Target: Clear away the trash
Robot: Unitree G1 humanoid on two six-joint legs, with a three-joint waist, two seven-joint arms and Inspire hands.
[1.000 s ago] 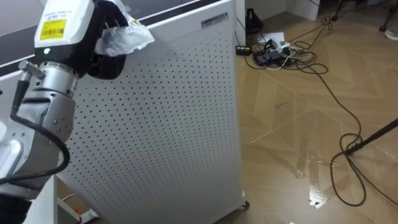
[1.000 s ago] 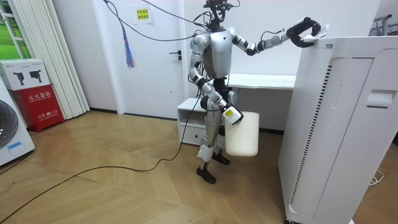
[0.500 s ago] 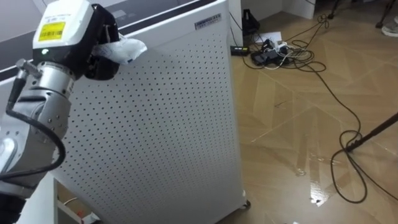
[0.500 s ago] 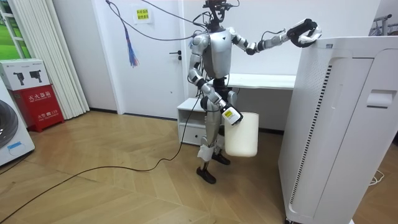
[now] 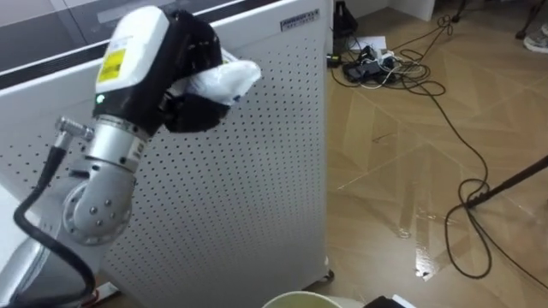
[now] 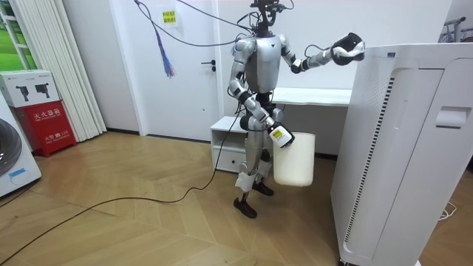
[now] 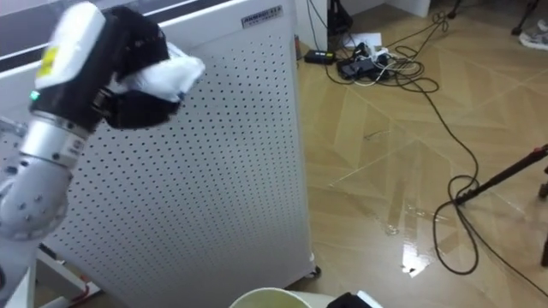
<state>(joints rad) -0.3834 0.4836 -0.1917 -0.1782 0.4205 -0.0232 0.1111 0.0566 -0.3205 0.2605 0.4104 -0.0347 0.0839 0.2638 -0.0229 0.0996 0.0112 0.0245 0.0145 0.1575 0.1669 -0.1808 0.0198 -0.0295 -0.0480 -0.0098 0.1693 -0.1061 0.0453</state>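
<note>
Currently, in the left eye view, a tall white perforated cabinet (image 5: 257, 171) fills the left and centre of the frame. The wooden floor (image 5: 385, 162) takes up the right half. A tangle of cables (image 5: 377, 68) lies at the upper right and a dark cable loop (image 5: 467, 231) at the lower right. The rim of a pale bin (image 5: 300, 298) shows at the bottom edge. My left hand (image 5: 184, 81) is raised at the upper left, in front of the cabinet's top edge, and covers part of its panel. Its dark fingers are curled around the garbage (image 5: 227, 79). The garbage is a crumpled white wad, soft in outline, and it sticks out of the hand toward frame right.

The right eye view gives the same layout. The hand and the wad sit at the upper left and the bin rim at the bottom centre.

In the room view, the robot stands upright at frame centre, between a low white desk (image 6: 318, 96) behind it and the cabinet at frame right. The left arm reaches toward the cabinet's top, and the hand is beside the top corner. The right hand (image 6: 278, 136) is low at the robot's side, at the top of the bin, which hangs below it. I cannot tell how that hand grips. A white door (image 6: 188, 66) is at the back. A red box (image 6: 46, 122) stands at frame left.
</note>
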